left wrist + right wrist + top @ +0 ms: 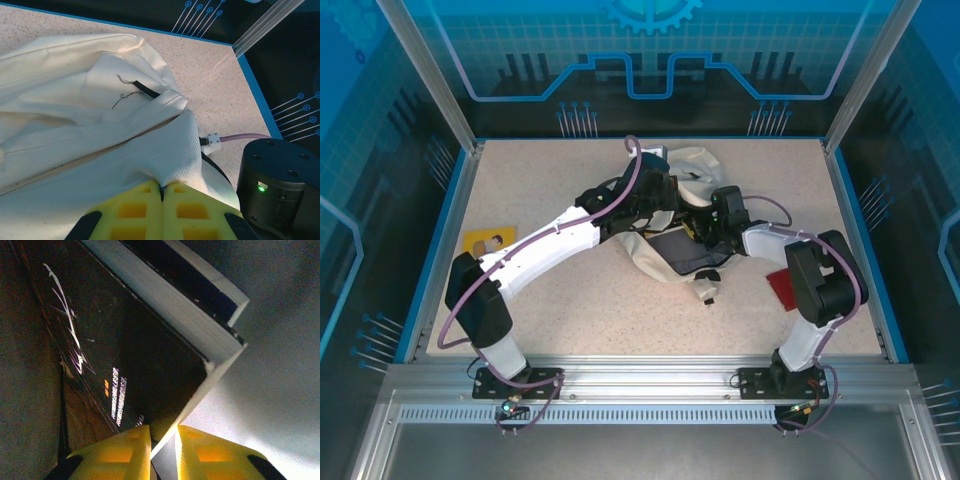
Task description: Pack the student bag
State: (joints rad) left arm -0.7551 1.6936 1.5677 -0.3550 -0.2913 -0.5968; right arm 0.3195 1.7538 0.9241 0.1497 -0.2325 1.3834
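1. Far left on the speckled table (570, 300) lay a yellow card (490, 242), well apart from everything else.
2. The left gripper (161, 192) had its yellow fingers pressed together on a pinched fold of the student bag (695, 165), which lay slumped mid-table between the two arms.
3. The bag looked soft, light and floppy to me. It would likely sag wherever unsupported, so a hem or seam by the opening seemed the best hold.
4. The right gripper (162, 437) had its fingers part open at the edge of a dark-covered book (130, 355), pale fabric close around it.
5. A flat red item (782, 288) lay beside the right arm.
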